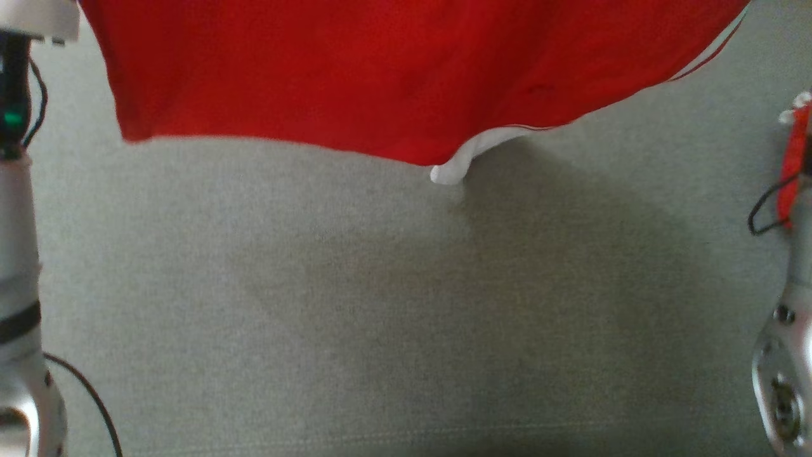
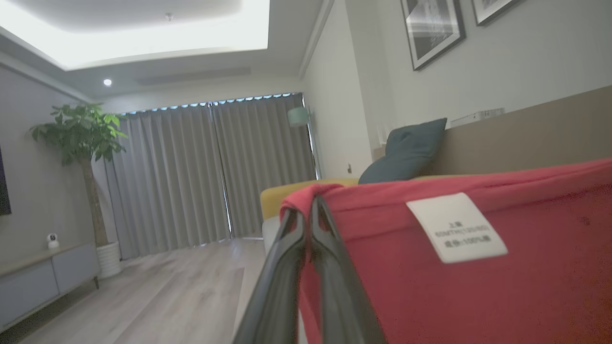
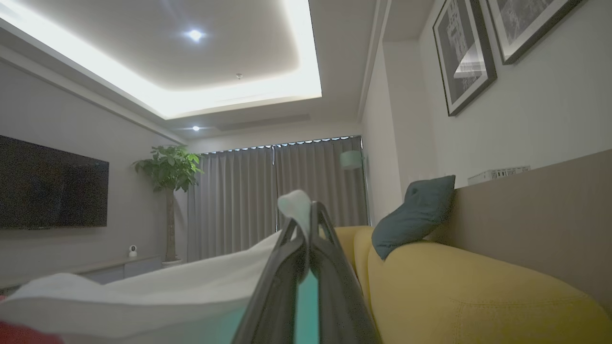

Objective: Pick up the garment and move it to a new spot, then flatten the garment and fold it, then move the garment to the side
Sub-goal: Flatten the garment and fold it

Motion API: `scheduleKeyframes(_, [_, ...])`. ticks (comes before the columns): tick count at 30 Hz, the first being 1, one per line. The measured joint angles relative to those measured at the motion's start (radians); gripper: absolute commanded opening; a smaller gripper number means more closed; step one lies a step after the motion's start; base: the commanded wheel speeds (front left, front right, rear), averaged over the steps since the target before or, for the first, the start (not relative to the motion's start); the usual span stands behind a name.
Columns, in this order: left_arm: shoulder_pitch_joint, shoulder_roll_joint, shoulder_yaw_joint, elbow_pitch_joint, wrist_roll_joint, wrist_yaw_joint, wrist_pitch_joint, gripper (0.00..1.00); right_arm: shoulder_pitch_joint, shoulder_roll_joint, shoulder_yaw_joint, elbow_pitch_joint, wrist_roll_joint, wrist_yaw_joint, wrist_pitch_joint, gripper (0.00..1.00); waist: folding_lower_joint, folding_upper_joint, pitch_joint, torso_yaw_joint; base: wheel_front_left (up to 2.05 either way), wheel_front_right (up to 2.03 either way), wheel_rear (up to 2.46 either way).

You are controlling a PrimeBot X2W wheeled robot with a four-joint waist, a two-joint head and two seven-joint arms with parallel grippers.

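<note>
The garment point(image 1: 393, 76) is a red shirt with white trim, hanging stretched across the top of the head view above a grey cushion point(image 1: 380, 304). In the left wrist view my left gripper point(image 2: 308, 215) is shut on a red edge of the garment point(image 2: 478, 286), which carries a white label point(image 2: 454, 227). My right gripper point(image 3: 308, 220) is shut on a white part of the garment point(image 3: 167, 296) in the right wrist view. Both pale forearms point(image 1: 19, 254) stand at the sides of the head view.
A yellow sofa point(image 3: 478, 296) with a dark teal pillow point(image 3: 413, 212) runs along the wall. Farther off are grey curtains point(image 3: 267, 196), a potted tree point(image 2: 86, 157), a low cabinet point(image 2: 43, 277), a wall television point(image 3: 52, 186) and wooden floor point(image 2: 167, 296).
</note>
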Motion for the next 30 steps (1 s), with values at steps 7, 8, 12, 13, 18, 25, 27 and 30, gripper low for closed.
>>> scheduleKeyframes(7, [-0.165, -0.011, -0.032, 0.191, 0.037, 0.015, -0.038, 0.0, -0.196, 0.0, -0.017, 0.193, -0.131, 0.0, -0.061, 0.0, 0.0001, 0.0, 0.138, 0.019, 0.0, 0.0, 0.0])
scheduleKeyframes(8, [-0.204, -0.012, -0.033, 0.223, 0.046, 0.025, -0.061, 0.0, -0.239, 0.001, -0.032, 0.225, -0.154, 0.0, -0.081, 0.0, 0.0001, 0.0, 0.158, 0.021, 0.0, 0.0, 0.0])
scheduleKeyframes(12, [-0.379, -0.023, -0.035, 0.324, 0.095, 0.066, -0.159, 0.0, -0.434, -0.002, -0.086, 0.324, -0.275, 0.0, -0.182, 0.0, 0.0002, -0.0001, 0.227, 0.031, 0.0, 0.0, 0.0])
scheduleKeyframes(13, [-0.42, -0.029, -0.033, 0.344, 0.099, 0.077, -0.174, 0.0, -0.478, -0.002, -0.096, 0.338, -0.307, 0.0, -0.2, 0.0, 0.0002, -0.0001, 0.24, 0.033, 0.0, 0.0, 0.0])
scheduleKeyframes(18, [-0.553, -0.053, -0.03, 0.426, 0.108, 0.096, -0.195, 0.0, -0.62, -0.003, -0.142, 0.375, -0.394, 0.0, -0.238, 0.0, 0.0001, 0.0, 0.287, 0.038, 0.0, 0.0, 0.0])
scheduleKeyframes(25, [-0.482, -0.07, -0.016, 0.523, 0.086, 0.088, -0.197, 0.0, -0.545, -0.001, -0.171, 0.295, -0.358, 0.0, -0.242, 0.0, 0.0002, -0.0001, 0.323, 0.022, 0.0, 0.0, 0.0])
scheduleKeyframes(27, [-0.381, -0.08, -0.003, 0.542, 0.067, 0.088, -0.197, 0.0, -0.427, 0.003, -0.146, 0.269, -0.322, 0.001, -0.241, 0.0, 0.0001, -0.0001, 0.327, 0.01, 0.0, 0.0, 0.0])
scheduleKeyframes(30, [-0.214, -0.094, 0.02, 0.539, 0.04, 0.078, -0.196, 0.0, -0.2, 0.014, -0.121, 0.255, -0.247, 0.004, -0.241, 0.0, 0.0002, -0.0001, 0.32, -0.001, 0.0, 0.0, 0.0])
